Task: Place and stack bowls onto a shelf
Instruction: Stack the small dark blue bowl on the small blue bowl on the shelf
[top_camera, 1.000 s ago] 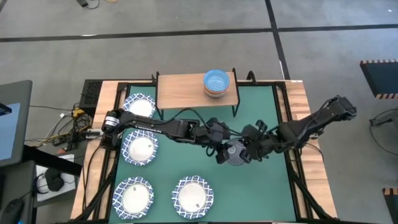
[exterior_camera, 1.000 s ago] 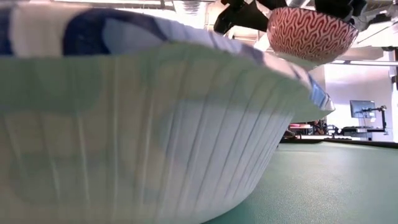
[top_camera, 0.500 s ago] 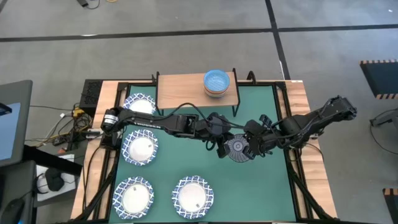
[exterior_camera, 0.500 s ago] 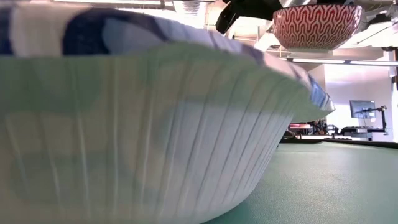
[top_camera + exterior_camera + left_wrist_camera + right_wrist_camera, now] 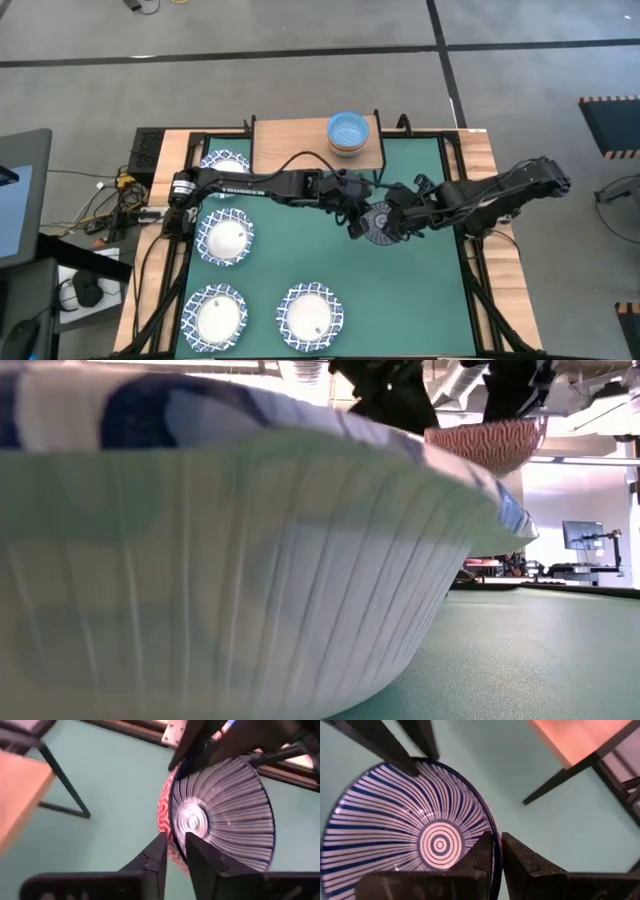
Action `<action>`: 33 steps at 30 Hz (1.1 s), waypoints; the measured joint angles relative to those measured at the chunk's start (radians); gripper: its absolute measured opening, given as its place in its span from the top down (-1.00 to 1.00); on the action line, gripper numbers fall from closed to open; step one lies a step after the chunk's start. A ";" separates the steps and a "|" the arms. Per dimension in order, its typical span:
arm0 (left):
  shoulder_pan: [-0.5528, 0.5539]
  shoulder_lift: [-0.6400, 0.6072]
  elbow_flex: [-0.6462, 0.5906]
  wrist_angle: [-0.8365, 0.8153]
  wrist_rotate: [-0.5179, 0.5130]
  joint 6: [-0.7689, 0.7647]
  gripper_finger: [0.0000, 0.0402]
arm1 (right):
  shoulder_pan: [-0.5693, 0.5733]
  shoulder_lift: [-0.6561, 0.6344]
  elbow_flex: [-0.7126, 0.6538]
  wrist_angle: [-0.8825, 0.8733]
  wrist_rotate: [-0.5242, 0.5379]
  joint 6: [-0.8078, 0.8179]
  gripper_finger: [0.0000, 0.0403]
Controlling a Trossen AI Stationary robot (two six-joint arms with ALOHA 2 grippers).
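Above the middle of the green mat [image 5: 300,250], you have both grippers on one bowl: the ray-patterned bowl [image 5: 379,222], blue-grey inside and red-squiggled outside, hangs clear of the surface. Your left gripper [image 5: 358,217] is slightly open around its rim on one side, fingers [image 5: 161,854] straddling the edge, and your right gripper [image 5: 398,222] pinches the opposite rim, fingers [image 5: 485,851] pressed onto the edge. From table height you see the bowl's red outer wall tilted high in the air behind a big lattice-rimmed bowl [image 5: 250,560] that fills the foreground. The shelf [image 5: 300,146] stands at the far edge of the mat, near the held bowl, and carries a pale blue bowl [image 5: 348,130] stacked on an orange one. Four wide lattice-rimmed bowls [image 5: 225,240] lie on the mat at your left and near side.
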 joint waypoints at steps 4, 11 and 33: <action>0.009 -0.006 0.025 -0.020 -0.022 0.028 0.46 | -0.022 -0.006 0.046 -0.015 -0.017 -0.024 0.73; 0.030 -0.008 0.025 -0.038 0.013 -0.009 0.21 | -0.051 0.005 0.134 -0.037 -0.008 -0.073 0.73; 0.036 0.002 0.028 -0.114 -0.076 0.073 0.98 | 0.007 -0.001 0.329 0.093 -0.005 -0.534 0.69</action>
